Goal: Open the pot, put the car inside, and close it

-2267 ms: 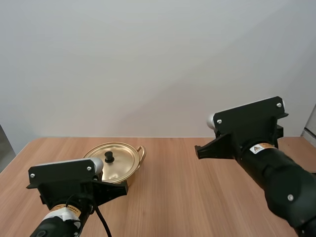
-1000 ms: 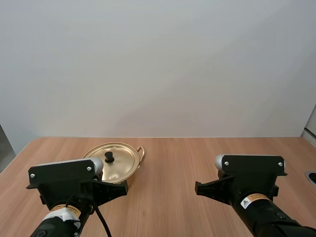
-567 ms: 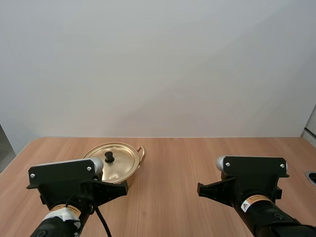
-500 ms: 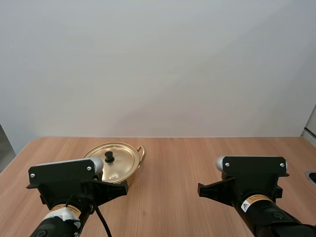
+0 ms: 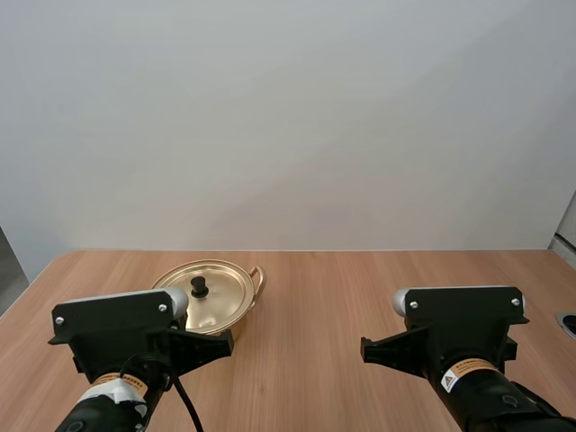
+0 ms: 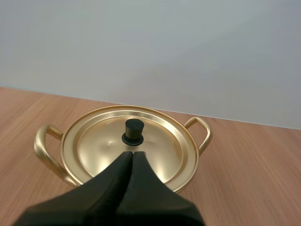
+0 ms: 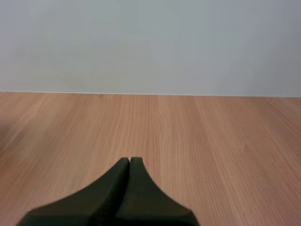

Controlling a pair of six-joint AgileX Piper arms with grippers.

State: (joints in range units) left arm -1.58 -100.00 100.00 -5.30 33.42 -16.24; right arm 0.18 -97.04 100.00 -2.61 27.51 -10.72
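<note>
A gold pot (image 5: 214, 294) with two loop handles stands on the wooden table (image 5: 324, 297) at the left, its gold lid (image 6: 131, 143) on and a black knob (image 6: 133, 132) at the lid's centre. My left gripper (image 6: 132, 154) is shut on nothing, its tips together just short of the knob, in front of the pot (image 6: 129, 146). My right gripper (image 7: 129, 160) is shut too, one dark wedge held low over bare wood. In the high view both arms sit near the front edge, the left arm (image 5: 135, 346) before the pot and the right arm (image 5: 459, 346) at the right.
A pale wall rises behind the table's far edge (image 5: 315, 251). Bare wood stretches between the pot and the right arm. A small dark thing (image 5: 569, 322) sits at the table's right edge.
The right arm came down from high over the table to a low pose near the front edge, then settled. The left arm and the pot have stayed put.
</note>
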